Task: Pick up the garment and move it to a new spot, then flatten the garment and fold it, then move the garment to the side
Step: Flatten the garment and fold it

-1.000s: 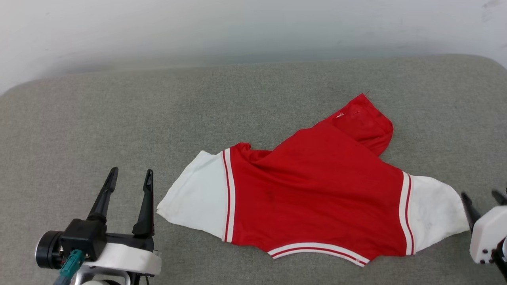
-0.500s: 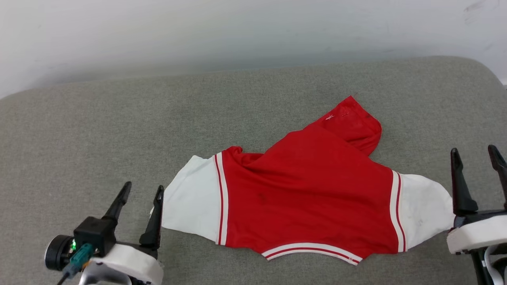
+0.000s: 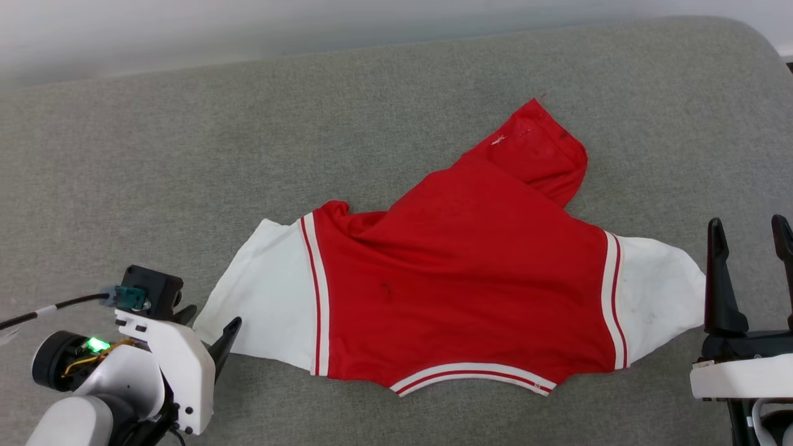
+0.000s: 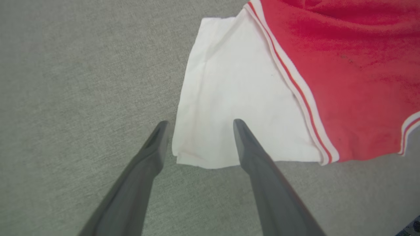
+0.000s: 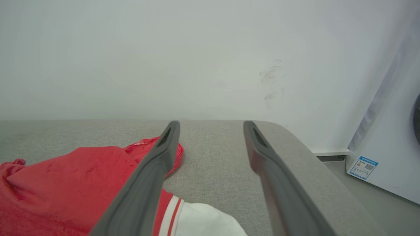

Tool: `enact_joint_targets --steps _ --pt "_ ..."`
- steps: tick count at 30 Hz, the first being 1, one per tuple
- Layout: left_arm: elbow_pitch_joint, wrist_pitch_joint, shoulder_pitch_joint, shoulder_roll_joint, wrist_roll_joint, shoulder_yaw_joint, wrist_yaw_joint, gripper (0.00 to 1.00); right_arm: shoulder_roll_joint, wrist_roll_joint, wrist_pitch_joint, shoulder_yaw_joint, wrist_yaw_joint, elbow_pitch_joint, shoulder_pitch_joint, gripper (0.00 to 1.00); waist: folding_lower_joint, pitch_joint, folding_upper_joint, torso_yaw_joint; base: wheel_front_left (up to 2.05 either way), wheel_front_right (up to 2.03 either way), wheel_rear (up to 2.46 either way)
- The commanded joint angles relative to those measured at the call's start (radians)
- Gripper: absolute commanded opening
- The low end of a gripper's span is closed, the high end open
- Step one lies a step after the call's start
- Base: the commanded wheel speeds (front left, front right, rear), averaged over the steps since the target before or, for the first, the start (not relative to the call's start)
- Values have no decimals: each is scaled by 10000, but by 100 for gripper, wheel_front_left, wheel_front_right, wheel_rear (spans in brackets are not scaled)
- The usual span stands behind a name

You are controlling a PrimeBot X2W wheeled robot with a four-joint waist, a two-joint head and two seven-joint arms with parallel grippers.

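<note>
**The shirt on the cushion, both grippers open**

The red shirt lies on the grey cushion with a white sleeve out to each side. Its far corner is folded over. The left gripper is wide open at the corner of the left sleeve. The right gripper is open too, just beside the right sleeve, and holds nothing.

The left tool hangs over the near left part of the padded surface. Its white wrist is tipped downward, and its two dark fingers are spread wide, angled toward the right edge. The right tool sits level near the right edge, fingers parted wide and pointing at the far edge. Both tools grip nothing.
</note>
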Motion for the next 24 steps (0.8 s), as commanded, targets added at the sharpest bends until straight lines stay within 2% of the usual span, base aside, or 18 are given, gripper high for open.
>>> enact_joint_targets --steps 1,7,13,18,19,20,24 --pt "-69 185 110 53 -73 -43 66 100 76 -32 -78 -18 -7 -28 -101 100 -1 229 0 -174 0 0 0" --pt "17 746 225 273 110 -115 324 100 172 -38 -184 79 -7 63 -142 100 -1 512 0 -263 0 0 0" --pt "468 1024 22 677 831 -219 670 100 213 -22 -200 166 -5 75 -251 100 -1 770 0 -307 0 0 0" --pt "834 1542 226 753 829 -789 396 100 228 -63 -174 284 -7 149 -292 100 -1 883 0 -291 0 0 0" --pt "854 1653 280 731 761 -981 308 35 225 -94 -175 295 -5 153 -307 100 -1 886 0 -285 0 0 0" --pt "842 1718 327 649 655 -1157 207 0 228 -96 -169 302 -5 151 -327 100 -1 877 0 -278 0 0 0" --pt "670 1361 229 351 337 -1276 141 0 210 -159 -31 290 -5 233 -327 100 -1 719 0 -207 0 0 0"
